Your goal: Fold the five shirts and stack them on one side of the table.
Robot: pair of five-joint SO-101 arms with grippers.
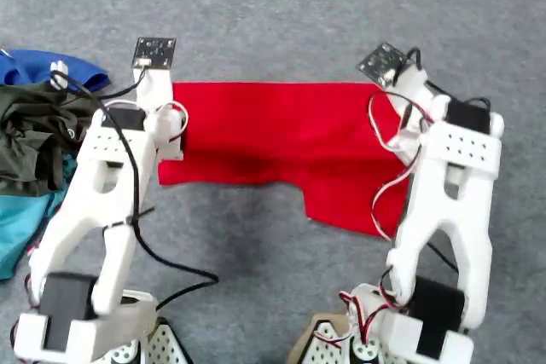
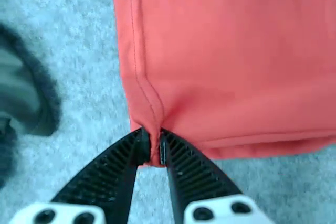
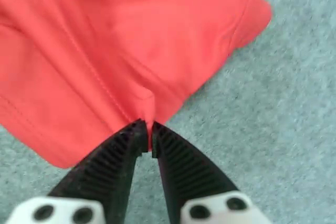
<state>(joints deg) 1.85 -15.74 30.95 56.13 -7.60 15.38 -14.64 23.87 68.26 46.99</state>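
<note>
A red shirt (image 1: pixel 281 138) lies spread flat across the middle of the grey table, with a lower flap hanging toward the front right. My left gripper (image 2: pixel 151 148) is shut on the red shirt (image 2: pixel 226 51), pinching a fold at its seamed corner; in the high view that arm (image 1: pixel 111 168) stands at the shirt's left edge. At the cloth's right edge my right gripper (image 3: pixel 146 137) is shut on the red shirt (image 3: pixel 105 51), with a small pleat caught between its black ridged fingers (image 3: pixel 178 166). In the high view that arm (image 1: pixel 448 168) covers the shirt's right side.
A heap of other shirts sits at the table's left edge: a blue one (image 1: pixel 43 67), a dark olive one (image 1: pixel 34 134) and a teal one (image 1: pixel 21 219). The olive cloth (image 2: pixel 23 87) lies close beside my left gripper. Bare grey table (image 1: pixel 281 31) stretches behind the red shirt.
</note>
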